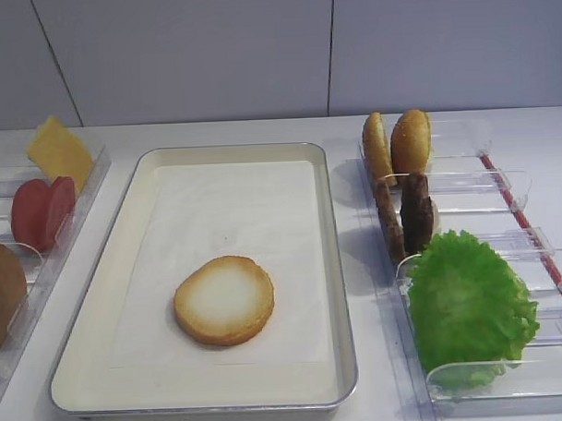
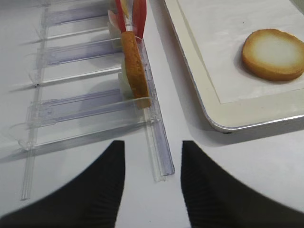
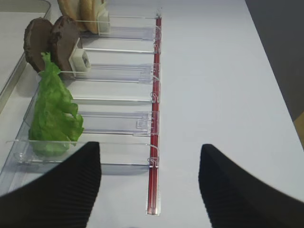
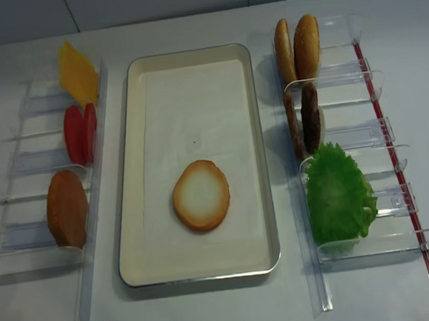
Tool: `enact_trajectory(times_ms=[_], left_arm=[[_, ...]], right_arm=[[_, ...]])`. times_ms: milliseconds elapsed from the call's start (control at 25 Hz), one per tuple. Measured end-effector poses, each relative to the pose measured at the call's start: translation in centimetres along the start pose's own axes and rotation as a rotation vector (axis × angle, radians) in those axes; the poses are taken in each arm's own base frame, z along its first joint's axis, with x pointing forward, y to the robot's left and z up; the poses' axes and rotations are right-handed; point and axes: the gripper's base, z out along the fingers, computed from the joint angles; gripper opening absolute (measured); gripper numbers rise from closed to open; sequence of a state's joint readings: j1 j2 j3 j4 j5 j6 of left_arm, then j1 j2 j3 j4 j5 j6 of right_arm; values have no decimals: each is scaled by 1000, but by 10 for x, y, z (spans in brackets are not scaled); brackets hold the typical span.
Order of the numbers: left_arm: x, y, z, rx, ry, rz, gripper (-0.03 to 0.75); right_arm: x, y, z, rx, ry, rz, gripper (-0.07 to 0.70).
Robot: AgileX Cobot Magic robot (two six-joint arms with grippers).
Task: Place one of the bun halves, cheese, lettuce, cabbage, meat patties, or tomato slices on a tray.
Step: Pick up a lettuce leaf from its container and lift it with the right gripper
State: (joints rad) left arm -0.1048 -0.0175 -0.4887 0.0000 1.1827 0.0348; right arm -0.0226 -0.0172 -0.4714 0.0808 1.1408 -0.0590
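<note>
Hovering both spread, empty claws, right claw (image 3: 149,183) near the lettuce (image 3: 52,116) standing in its right rack (image 3: 118,123), we risk crumpling the leaf or snagging a divider before reaching the tray (image 1: 334,264).

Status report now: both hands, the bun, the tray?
Left hand and right hand open, empty, over the table. One bun half flat on the tray, cut face up. Lettuce in its rack. Nothing blocking.
</note>
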Motion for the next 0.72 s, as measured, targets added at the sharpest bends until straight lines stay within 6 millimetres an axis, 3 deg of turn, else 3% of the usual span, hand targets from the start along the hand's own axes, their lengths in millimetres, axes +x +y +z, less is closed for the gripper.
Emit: enact_trajectory(times_ms=[440,720], left_arm=[[0,0,0,0,0,0,293],[0,0,0,0,0,-1,293]], right_arm=[[-2,9,0,-104,-2,28,444],[-17,23,18,-279,138,117,444]])
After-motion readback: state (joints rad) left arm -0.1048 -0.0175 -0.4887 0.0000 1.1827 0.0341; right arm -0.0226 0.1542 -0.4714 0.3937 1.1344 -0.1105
